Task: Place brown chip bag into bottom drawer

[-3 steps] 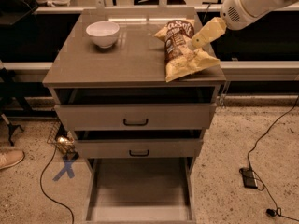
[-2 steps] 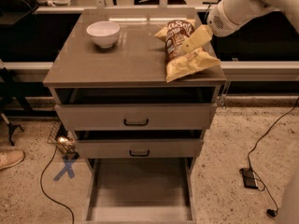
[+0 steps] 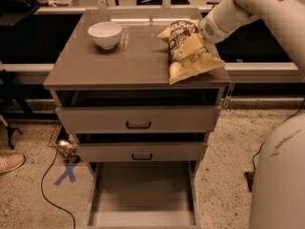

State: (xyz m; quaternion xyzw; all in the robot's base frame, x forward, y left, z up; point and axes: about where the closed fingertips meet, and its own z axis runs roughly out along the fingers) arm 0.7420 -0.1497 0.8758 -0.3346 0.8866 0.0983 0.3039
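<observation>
The brown chip bag (image 3: 180,35) lies on the right side of the grey cabinet top (image 3: 119,63), its yellow-tan end hanging over the front right corner. My gripper (image 3: 188,49) reaches in from the upper right on a white arm and sits right on the middle of the bag. The bottom drawer (image 3: 143,194) is pulled out at floor level below the cabinet, and its flat floor is bare.
A white bowl (image 3: 105,34) stands on the cabinet top at the back left. The two upper drawers with black handles (image 3: 138,125) are slightly ajar. A cable and a blue cross mark (image 3: 66,173) lie on the floor at left. My white body (image 3: 279,175) fills the lower right.
My arm has swung left and lower, bringing the gripper from the bag's right edge onto its middle. The bag and bowl have not moved.
</observation>
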